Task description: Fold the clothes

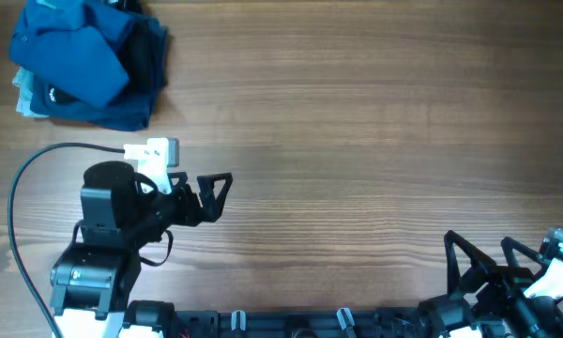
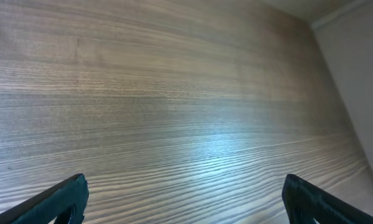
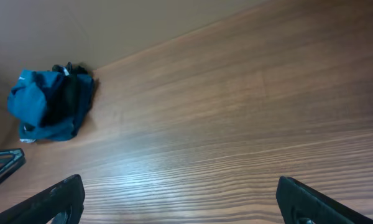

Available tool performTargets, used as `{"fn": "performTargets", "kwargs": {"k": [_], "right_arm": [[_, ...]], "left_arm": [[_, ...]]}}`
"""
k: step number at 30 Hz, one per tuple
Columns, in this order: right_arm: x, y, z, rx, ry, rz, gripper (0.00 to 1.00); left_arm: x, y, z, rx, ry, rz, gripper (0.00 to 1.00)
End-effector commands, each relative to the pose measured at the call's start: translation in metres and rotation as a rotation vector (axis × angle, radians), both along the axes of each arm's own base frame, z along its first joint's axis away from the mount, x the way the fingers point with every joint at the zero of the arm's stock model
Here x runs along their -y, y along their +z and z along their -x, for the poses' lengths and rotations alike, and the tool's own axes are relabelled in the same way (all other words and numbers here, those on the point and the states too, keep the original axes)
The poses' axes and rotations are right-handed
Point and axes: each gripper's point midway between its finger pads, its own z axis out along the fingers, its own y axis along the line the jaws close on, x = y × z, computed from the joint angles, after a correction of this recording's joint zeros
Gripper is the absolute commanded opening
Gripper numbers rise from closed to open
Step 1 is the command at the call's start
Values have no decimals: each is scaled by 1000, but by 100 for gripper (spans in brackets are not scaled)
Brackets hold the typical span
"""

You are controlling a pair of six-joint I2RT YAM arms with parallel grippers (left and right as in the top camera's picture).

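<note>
Plainly, both arms are empty: the left gripper near the desk's front-left and the right gripper at its front-right corner each have their jaws spread wide, holding nothing. The clothes lie bunched in the far-left corner, against darker garments. The nearer left arm would best pinch only a loose mid-blue edge and draw it to the bare middle.

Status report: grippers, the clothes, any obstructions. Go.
Left gripper open, empty, over the wooden table. Right gripper open, empty, at near edge. Crumpled mid-blue soft cloth garment heaped far-left, unfolded, untouched. Nothing in the way.
</note>
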Motion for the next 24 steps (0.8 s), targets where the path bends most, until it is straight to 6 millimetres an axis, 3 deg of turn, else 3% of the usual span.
{"fn": "performTargets", "kwargs": {"k": [1,7,11,13,17,24], "right_arm": [[5,-1,1,5,-35,-1,99],[29,1,0,70,-195,39,100],[25,3,-40,273,-125,204,100],[18,-9,-59,338,-75,250,100],[5,-54,-99,482,-27,236,100],[-8,-104,-124,611,22,180,99]], "left_arm": [[2,-5,0,-24,-4,7,100],[2,-8,-1,-35,-4,5,100],[2,-8,-1,-35,-4,6,100],[2,-8,-1,-35,-4,6,100],[2,-8,-1,-35,-4,5,100],[2,-8,-1,-35,-4,6,100]]}}
